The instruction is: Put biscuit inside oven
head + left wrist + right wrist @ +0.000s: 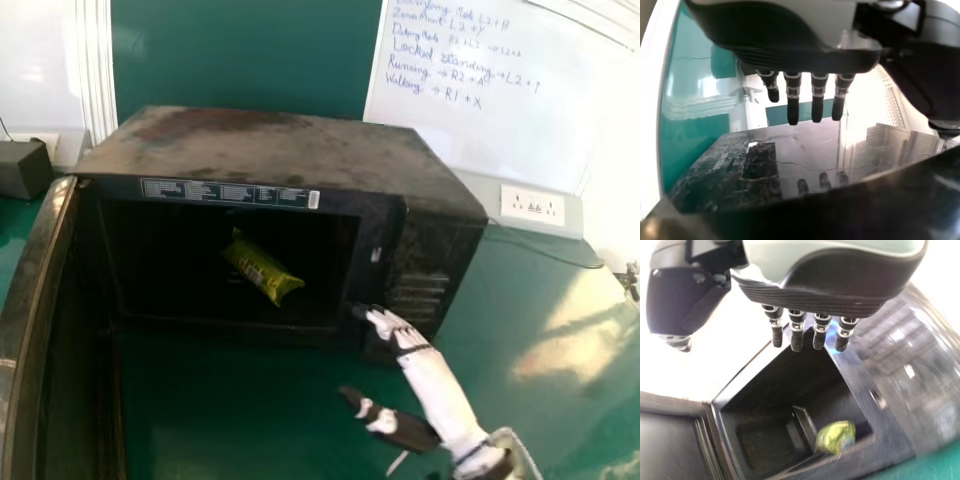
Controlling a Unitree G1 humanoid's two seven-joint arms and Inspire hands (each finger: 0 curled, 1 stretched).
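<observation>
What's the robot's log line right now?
biscuit packet: in oven | oven door: open | right hand: near oven, open | left hand: open

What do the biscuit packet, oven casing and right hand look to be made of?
Biscuit packet: likely thin plastic film, slightly shiny, yellow-green, with a creased, flared end.
Oven casing: probably painted sheet metal, dark, top dulled by brownish dust or stains.
Right hand: seems hard plastic, smooth pale shell over a ribbed black part, which could be rubber.

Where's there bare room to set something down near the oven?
The table is bare between the open door and the right hand, and right of the oven. It's crowded around the hand at the oven's front; the biscuit packet occupies part of the opening.
</observation>
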